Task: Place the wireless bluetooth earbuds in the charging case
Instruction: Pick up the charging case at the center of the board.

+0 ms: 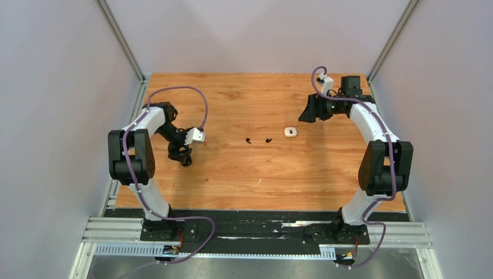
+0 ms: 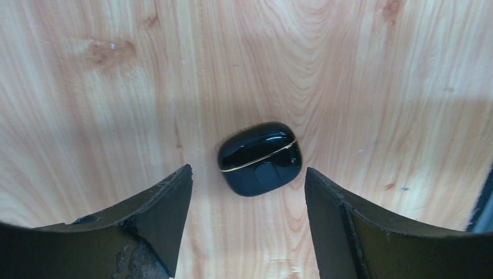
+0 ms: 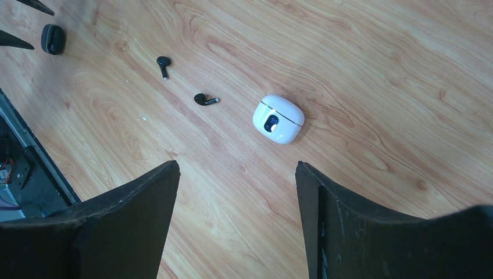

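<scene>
Two tiny black earbuds lie loose mid-table (image 1: 249, 140) (image 1: 268, 140); the right wrist view shows them too (image 3: 163, 65) (image 3: 205, 100). A closed white charging case (image 1: 290, 132) (image 3: 278, 119) lies just right of them. A closed black charging case (image 2: 260, 158) with a thin gold seam lies on the wood below my left gripper (image 2: 247, 169), which is open and empty, its fingers either side of the case and apart from it. In the top view my left gripper (image 1: 185, 158) is at the left. My right gripper (image 1: 307, 112) (image 3: 237, 164) is open and empty, behind and right of the white case.
The black case also shows far off in the right wrist view (image 3: 53, 39), between the left gripper's fingertips. Grey walls and metal posts close in the wooden table (image 1: 232, 180) on three sides. A black rail (image 1: 256, 229) runs along the near edge.
</scene>
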